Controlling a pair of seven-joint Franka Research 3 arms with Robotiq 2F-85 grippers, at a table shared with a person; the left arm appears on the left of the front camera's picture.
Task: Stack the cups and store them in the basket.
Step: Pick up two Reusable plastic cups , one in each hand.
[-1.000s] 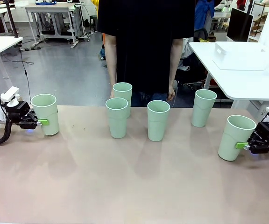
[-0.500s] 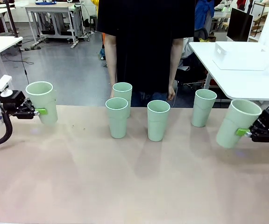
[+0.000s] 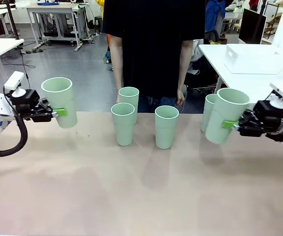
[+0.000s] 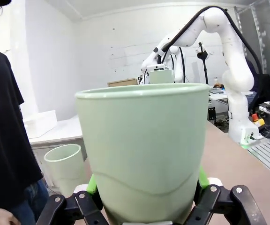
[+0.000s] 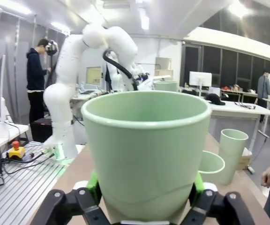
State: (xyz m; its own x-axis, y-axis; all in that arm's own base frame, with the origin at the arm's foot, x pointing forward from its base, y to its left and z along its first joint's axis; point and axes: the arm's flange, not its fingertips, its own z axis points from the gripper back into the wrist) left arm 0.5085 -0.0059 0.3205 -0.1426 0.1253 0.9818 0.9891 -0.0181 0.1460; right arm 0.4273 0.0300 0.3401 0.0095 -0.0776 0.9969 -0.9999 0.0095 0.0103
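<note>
Cups at the two ends, left cup (image 3: 60, 98) clenched in the left hand (image 3: 59, 112) and right cup (image 3: 224, 110) in the right hand (image 3: 228, 125), have just lifted off the table (image 3: 141, 196) and swung inward, seemingly ready for stacking.

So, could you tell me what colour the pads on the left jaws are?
Bright green pads, clearest in the front view, against the tall pale mint-green plastic tumbler.
</note>
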